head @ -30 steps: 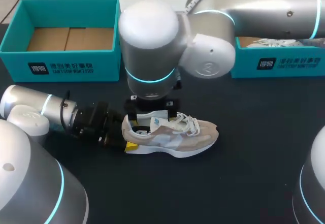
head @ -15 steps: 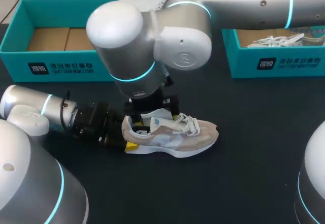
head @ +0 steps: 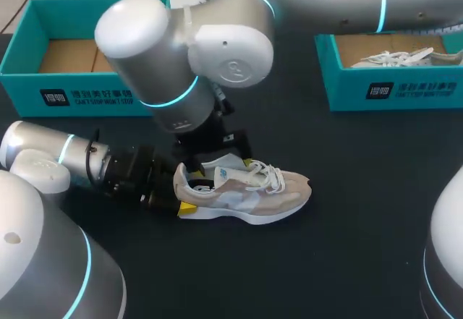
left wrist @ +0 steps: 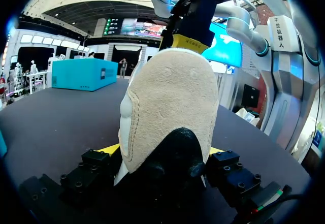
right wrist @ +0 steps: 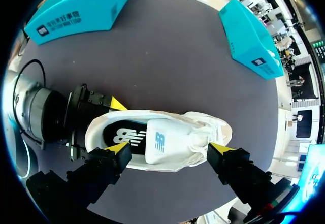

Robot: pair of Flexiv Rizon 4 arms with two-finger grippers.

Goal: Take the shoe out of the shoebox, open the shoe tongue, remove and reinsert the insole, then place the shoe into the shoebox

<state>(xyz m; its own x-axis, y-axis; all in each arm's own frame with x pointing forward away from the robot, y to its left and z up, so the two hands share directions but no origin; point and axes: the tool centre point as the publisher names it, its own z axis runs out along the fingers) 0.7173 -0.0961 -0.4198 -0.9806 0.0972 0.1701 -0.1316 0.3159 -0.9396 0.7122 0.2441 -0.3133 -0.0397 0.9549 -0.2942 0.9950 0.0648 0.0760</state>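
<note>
On the table [head: 362, 189] stands a beige-white shoe [head: 249, 191].

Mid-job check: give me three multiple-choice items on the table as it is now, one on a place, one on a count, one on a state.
1. Where is the shoe?
A) in the left box
B) in the right box
C) on the table, heel in the left gripper

2. How many teal shoeboxes stand on the table?
A) one
B) two
C) three

3. How is the right gripper?
A) open over the shoe
B) shut on the tongue
C) shut on a lace

Answers:
1 C, the shoe lies on the dark table with the left gripper's fingers on both sides of its heel.
2 B, one stands at the far left, one at the far right.
3 A, its yellow tips stand wide apart above the shoe.
</note>
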